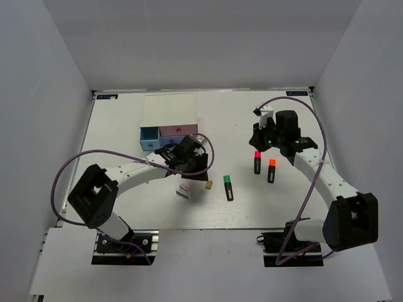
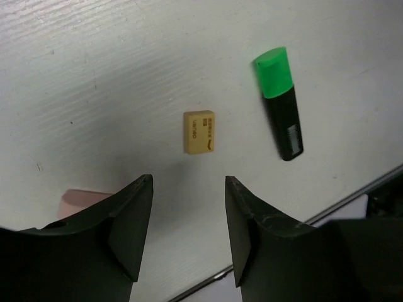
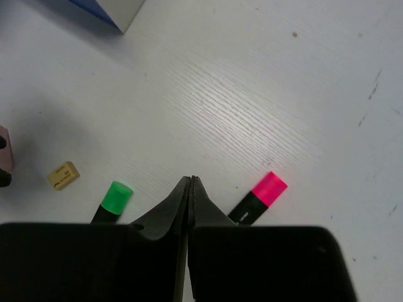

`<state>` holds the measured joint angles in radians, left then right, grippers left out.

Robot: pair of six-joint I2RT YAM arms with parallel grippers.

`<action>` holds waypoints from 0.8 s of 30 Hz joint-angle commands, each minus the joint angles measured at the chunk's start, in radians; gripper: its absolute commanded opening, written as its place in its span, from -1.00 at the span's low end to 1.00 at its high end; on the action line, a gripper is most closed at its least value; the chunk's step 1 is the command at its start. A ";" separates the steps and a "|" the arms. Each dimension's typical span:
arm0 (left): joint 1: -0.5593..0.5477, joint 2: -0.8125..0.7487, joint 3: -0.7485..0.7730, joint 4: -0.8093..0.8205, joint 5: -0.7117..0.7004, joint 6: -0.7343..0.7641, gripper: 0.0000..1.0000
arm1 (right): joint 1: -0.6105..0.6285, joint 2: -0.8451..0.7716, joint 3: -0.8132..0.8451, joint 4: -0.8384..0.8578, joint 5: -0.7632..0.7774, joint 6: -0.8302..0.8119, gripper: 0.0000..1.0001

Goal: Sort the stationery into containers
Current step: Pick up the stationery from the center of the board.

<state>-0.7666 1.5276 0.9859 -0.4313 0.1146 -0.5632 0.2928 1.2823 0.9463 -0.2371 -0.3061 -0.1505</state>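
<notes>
A tan block (image 2: 199, 132) lies flat on the table just ahead of my left gripper (image 2: 189, 182), which hovers open with nothing between its fingers. A green-capped highlighter (image 2: 280, 100) lies to the block's right. A pink-and-white piece (image 1: 185, 191) sits near the block (image 1: 208, 185). My right gripper (image 3: 191, 179) is shut on nothing, above the table between the green highlighter (image 3: 114, 198) and the pink-capped highlighter (image 3: 261, 196). An orange-capped highlighter (image 1: 272, 170) lies beside the pink one (image 1: 257, 162). The white-topped drawer box (image 1: 169, 113) stands at the back, its light blue drawer (image 1: 149, 133) pulled out.
The pink drawer front (image 1: 178, 130) and a lavender front (image 1: 151, 145) face the arms. The left arm's wrist (image 1: 186, 154) hangs close in front of the drawers. The table's near edge (image 2: 352, 192) runs just past the green highlighter. Grey walls enclose the table.
</notes>
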 commanded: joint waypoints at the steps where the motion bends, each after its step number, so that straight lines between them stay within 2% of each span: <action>1: -0.061 0.026 0.086 -0.040 -0.153 0.005 0.18 | -0.056 -0.011 0.005 -0.071 -0.024 0.040 -0.91; 2: -0.077 0.045 0.102 -0.050 -0.164 0.005 0.18 | -0.075 -0.014 0.002 -0.071 -0.024 0.051 -0.80; 3: -0.107 0.087 0.127 -0.050 -0.183 -0.006 0.14 | -0.083 -0.011 -0.004 -0.076 -0.031 0.060 -0.57; 8: -0.180 0.199 0.184 -0.069 -0.237 -0.026 0.09 | -0.136 0.002 -0.003 -0.076 -0.070 0.077 -0.32; 14: -0.224 0.304 0.241 -0.124 -0.323 -0.063 0.09 | -0.164 -0.009 -0.009 -0.070 -0.091 0.071 -0.26; 24: -0.234 0.324 0.269 -0.155 -0.415 -0.072 0.11 | -0.185 -0.032 -0.064 -0.042 -0.120 0.075 -0.18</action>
<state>-0.9901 1.8633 1.2228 -0.5690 -0.2543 -0.6250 0.1162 1.2816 0.8898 -0.2974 -0.3977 -0.0841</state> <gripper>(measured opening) 0.555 0.401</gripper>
